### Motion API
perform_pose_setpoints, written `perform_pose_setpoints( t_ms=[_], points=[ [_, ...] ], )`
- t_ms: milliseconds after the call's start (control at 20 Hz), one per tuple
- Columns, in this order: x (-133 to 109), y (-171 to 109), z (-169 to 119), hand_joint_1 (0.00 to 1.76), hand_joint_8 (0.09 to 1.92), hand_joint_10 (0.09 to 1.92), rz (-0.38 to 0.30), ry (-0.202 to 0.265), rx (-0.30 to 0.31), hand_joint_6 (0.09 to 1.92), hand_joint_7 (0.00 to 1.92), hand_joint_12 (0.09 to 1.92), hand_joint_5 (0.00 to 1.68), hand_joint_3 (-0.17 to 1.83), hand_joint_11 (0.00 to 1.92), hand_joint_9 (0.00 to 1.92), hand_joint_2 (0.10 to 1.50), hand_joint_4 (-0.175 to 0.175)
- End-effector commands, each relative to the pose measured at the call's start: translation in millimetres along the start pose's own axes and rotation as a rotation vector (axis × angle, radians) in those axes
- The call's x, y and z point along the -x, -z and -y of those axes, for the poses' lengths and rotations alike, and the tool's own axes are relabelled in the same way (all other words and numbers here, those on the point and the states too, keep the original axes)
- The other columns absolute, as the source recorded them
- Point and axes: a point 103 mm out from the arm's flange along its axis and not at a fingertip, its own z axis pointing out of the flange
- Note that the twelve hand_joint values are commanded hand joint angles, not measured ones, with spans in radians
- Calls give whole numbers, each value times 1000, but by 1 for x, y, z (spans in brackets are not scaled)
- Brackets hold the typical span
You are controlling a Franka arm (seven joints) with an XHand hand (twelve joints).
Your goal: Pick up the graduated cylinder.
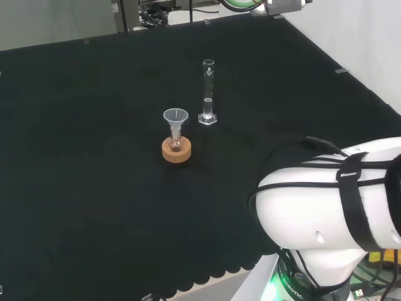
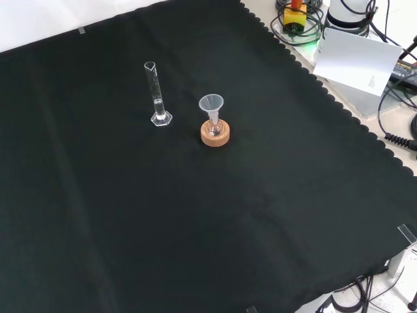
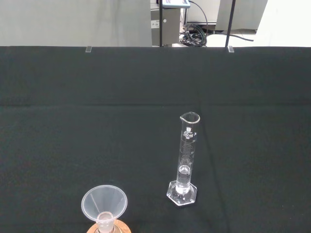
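Observation:
A clear graduated cylinder stands upright on its hexagonal foot near the middle of the black cloth, with a little clear liquid at its bottom. The front view has the cylinder left of centre, and the wrist view sees the cylinder some way off across the cloth. Close beside it sits a small flask with a clear funnel in its neck, resting on a cork ring. In the head view the arm's white links rise at the lower right.
The funnel and cork ring stand just right of the cylinder in the front view. A white box and cables lie off the cloth's scalloped edge at the upper right there. Black cloth spreads all around the two pieces.

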Motion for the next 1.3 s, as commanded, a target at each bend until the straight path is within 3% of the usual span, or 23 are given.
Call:
perform_pose_setpoints(
  t_ms=[50,150,600,750,1100,1300],
  points=[
    [0,0,0,3,470,600,7,0,7,191,28,1285,157,554,83,187,1117,42],
    [0,0,0,0,457,581,8,0,10,91,28,1337,197,463,53,190,1166,42],
    [4,-6,-2,0,452,573,3,-8,8,87,36,1354,220,418,47,196,1191,42],
    [14,-14,-3,0,462,578,-40,-21,30,87,62,1356,225,412,52,212,1194,40],
    [50,-53,-14,16,478,580,-87,-66,1,87,116,1358,248,362,76,254,1212,30],
    [69,-82,-38,31,479,580,-119,-69,-11,87,123,1358,252,350,82,260,1212,28]
  ],
)
